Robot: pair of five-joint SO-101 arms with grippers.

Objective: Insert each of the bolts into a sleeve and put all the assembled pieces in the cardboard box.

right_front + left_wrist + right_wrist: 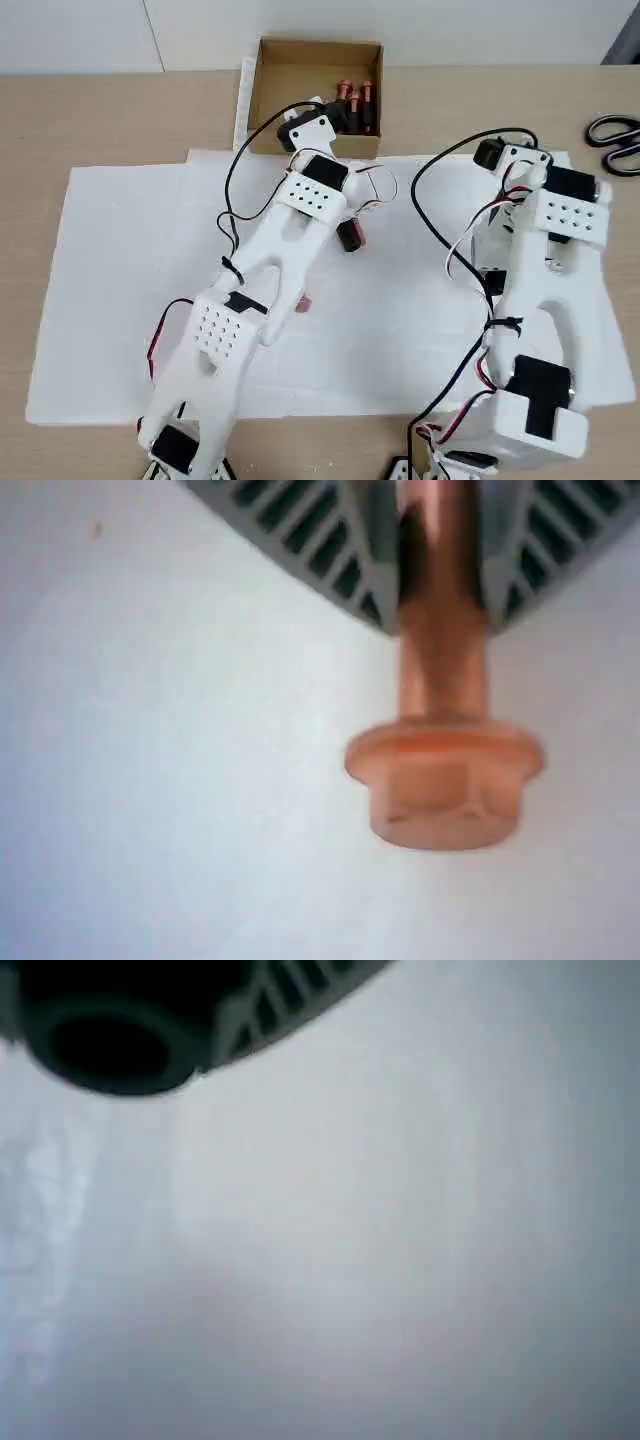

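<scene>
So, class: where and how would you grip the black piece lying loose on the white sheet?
Probably across its round body, coming down from above: the black piece seems to lie flat on the white sheet, with room either side.

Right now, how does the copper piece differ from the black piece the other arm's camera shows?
The bolt is copper-coloured, the sleeve black. The bolt is a shank with a flanged hex head; the sleeve is a hollow tube, open end showing. The left gripper clamps the bolt; whether the sleeve is gripped I cannot tell. Both are over the white sheet.
</scene>
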